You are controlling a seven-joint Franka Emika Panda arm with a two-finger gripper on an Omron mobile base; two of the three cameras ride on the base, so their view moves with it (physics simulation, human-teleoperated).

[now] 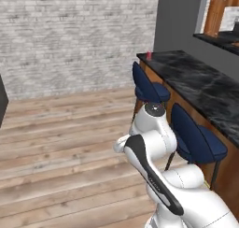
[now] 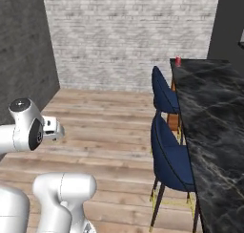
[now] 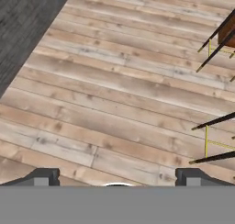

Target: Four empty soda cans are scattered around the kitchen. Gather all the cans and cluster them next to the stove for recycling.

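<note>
**Can waits at the counter's far end; gripper wide and empty**

Can point(image 1: 149, 55), small and red, stands on the black counter point(image 1: 205, 89) at its far end, right by the corner nearest the brick wall; the right base view shows it point(image 2: 178, 61) on that same corner. No stove shows, so this looks like an early fetch, with the drop-off elsewhere.

Gripper point(image 3: 117, 178) first: in the hand view its two dark fingertips point(image 3: 42, 177) stand far apart at the bottom edge, spread as wide as they go, with nothing between them and nothing touched. It looks down at bare plank floor point(image 3: 110, 94), well apart from the counter, with only stool legs point(image 3: 215, 140) at the edge nearest it.

Outward, the arm point(image 1: 151, 143) is folded close over its base, level with the nearer of two blue stools point(image 1: 198, 143) along the counter's side; the farther stool point(image 1: 148, 88) stands between that one and the can.

To do this step well, I judge the base should carry on along the counter's side toward the far corner before the arm reaches. The stool backs rise close to the counter edge, so the hand should come over the counter from above, then descend with one fingertip each side of the can, upright and centred. Near a corner, a sideways nudge could tip the can off.
</note>
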